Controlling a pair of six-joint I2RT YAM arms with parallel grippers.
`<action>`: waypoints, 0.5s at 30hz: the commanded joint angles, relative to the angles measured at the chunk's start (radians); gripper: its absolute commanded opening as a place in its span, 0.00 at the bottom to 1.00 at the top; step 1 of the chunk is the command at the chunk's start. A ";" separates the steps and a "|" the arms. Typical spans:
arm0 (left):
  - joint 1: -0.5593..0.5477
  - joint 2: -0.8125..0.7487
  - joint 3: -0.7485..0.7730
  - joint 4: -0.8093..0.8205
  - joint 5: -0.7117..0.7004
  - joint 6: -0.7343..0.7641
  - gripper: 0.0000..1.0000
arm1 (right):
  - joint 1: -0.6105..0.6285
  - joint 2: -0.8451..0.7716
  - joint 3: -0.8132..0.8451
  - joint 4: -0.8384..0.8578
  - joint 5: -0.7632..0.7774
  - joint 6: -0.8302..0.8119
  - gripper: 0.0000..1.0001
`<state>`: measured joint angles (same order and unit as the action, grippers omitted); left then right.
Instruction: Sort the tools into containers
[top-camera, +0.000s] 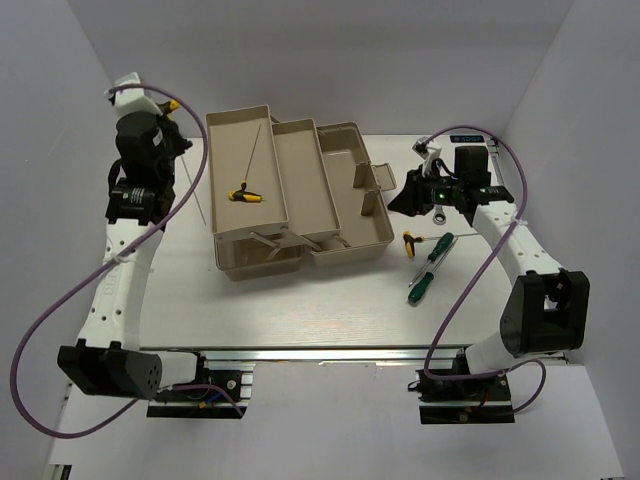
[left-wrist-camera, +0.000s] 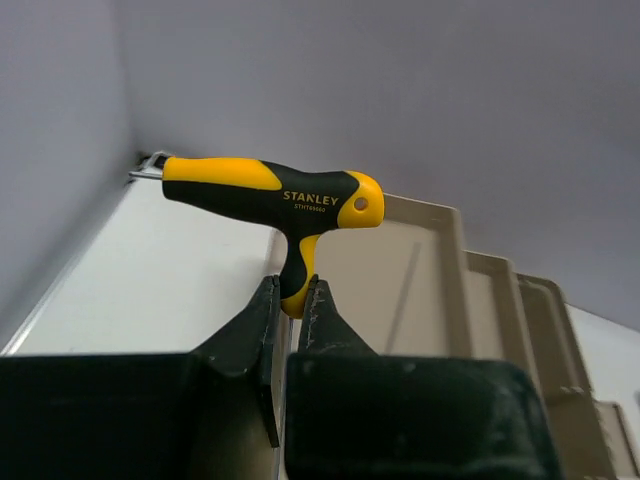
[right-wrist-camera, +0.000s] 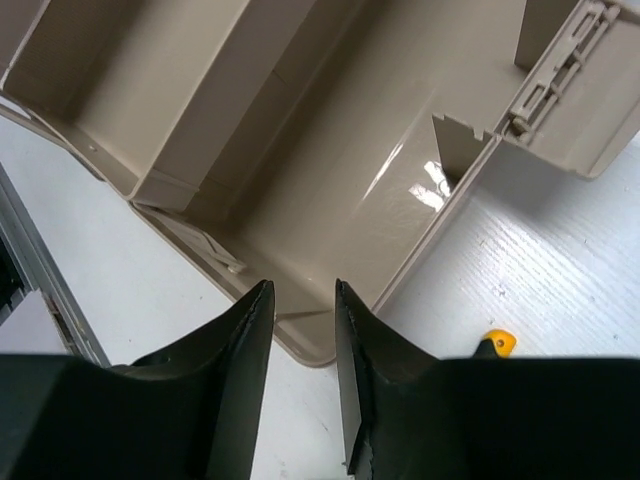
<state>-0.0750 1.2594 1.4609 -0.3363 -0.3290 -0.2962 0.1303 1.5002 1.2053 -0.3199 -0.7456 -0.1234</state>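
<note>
My left gripper (top-camera: 176, 140) (left-wrist-camera: 291, 290) is shut on the stem of a yellow-and-black T-handle hex key (left-wrist-camera: 270, 195), held up at the far left beside the toolbox. Its thin shaft (top-camera: 196, 195) hangs down. Another T-handle hex key (top-camera: 245, 195) lies in the left beige tray (top-camera: 232, 150). My right gripper (top-camera: 402, 200) (right-wrist-camera: 302, 290) is open and empty over the near right corner of the toolbox base (top-camera: 345, 215) (right-wrist-camera: 330, 170). On the table lie green-handled screwdrivers (top-camera: 422, 280) and a third hex key (top-camera: 410, 240) (right-wrist-camera: 497, 343). A silver wrench end (top-camera: 439, 212) shows under my right wrist.
The middle tray (top-camera: 300, 180) sits between the left tray and the base. The toolbox latch and handle (top-camera: 380, 178) (right-wrist-camera: 555, 75) stick out toward my right arm. Purple cables (top-camera: 60, 300) loop beside both arms. Grey walls close in the back and sides.
</note>
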 joint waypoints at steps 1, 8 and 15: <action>-0.038 0.076 0.110 -0.055 0.171 0.039 0.00 | -0.004 -0.061 -0.024 0.001 0.023 -0.022 0.37; -0.126 0.248 0.274 -0.124 0.237 -0.021 0.00 | -0.006 -0.092 -0.059 -0.011 0.060 -0.030 0.53; -0.170 0.316 0.178 -0.119 0.190 -0.064 0.00 | -0.032 -0.084 -0.062 -0.027 0.130 -0.016 0.70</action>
<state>-0.2276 1.5913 1.6730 -0.4309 -0.1204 -0.3313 0.1246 1.4334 1.1477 -0.3458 -0.6552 -0.1413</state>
